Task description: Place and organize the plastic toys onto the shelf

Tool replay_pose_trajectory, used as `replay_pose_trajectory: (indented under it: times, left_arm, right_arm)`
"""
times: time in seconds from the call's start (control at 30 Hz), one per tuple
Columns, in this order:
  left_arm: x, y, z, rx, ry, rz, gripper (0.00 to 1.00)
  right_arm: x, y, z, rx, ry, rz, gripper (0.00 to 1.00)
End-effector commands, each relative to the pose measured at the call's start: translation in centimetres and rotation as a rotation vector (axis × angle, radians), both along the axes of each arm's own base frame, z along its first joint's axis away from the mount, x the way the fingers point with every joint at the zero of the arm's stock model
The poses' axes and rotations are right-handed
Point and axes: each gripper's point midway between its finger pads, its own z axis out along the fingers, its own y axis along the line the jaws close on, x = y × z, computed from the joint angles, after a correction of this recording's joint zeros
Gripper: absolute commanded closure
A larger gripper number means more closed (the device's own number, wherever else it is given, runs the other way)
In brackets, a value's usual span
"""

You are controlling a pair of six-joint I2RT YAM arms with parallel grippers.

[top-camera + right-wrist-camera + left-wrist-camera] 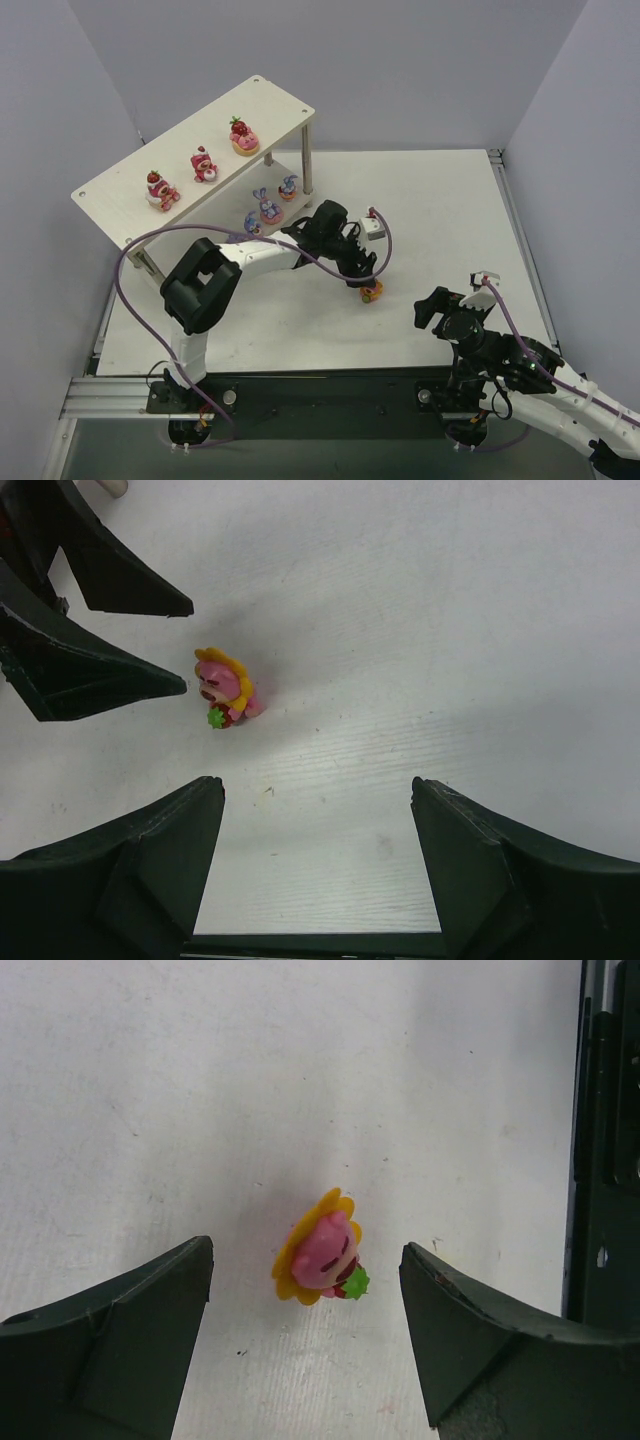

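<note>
1. We are fetching the flower toy (322,1250): it sits on the tabletop (440,220) just beyond our left pincer (188,648), whose fingers are apart and not touching it.
2. Next we should advance, close, then carry it to the shelf (120,185).
3. Right pincer (318,790): apart, empty.

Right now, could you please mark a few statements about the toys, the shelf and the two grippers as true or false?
1. Three strawberry-topped bears stand on the top board of the shelf. True.
2. The left gripper is shut on the flower figure. False: its jaws are open, and the figure sits between them, apart from both.
3. The bunnies are on the shelf's lower board. True.
4. The right gripper holds a toy. False: it is open and empty.
5. The flower figure is already on the shelf. False: it is on the table.
</note>
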Motion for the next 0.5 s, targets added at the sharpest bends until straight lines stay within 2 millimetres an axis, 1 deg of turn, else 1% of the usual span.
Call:
replay_pose_trajectory:
  times: [0.0, 0.17, 0.27, 0.47]
  left_arm:
    - [-0.9, -0.7, 0.3, -0.032, 0.03, -0.103, 0.15]
    - [-1.0, -0.6, -0.8, -0.021, 0.057, -0.124, 0.15]
    - [-1.1, -0.7, -1.0, -0.029, 0.071, -0.138, 0.15]
    - [-1.6, -0.7, -1.6, -0.03, 0.103, -0.16, 0.26]
  right_arm:
    - [0.2, -0.8, 0.4, -0.037, -0.009, -0.031, 0.23]
    - [0.3, -0.9, 0.4, -0.038, -0.012, -0.033, 0.23]
    - [0.3, -0.9, 0.3, -0.047, -0.011, -0.036, 0.23]
    - [0.3, -1.0, 0.4, -0.05, -0.014, -0.038, 0.23]
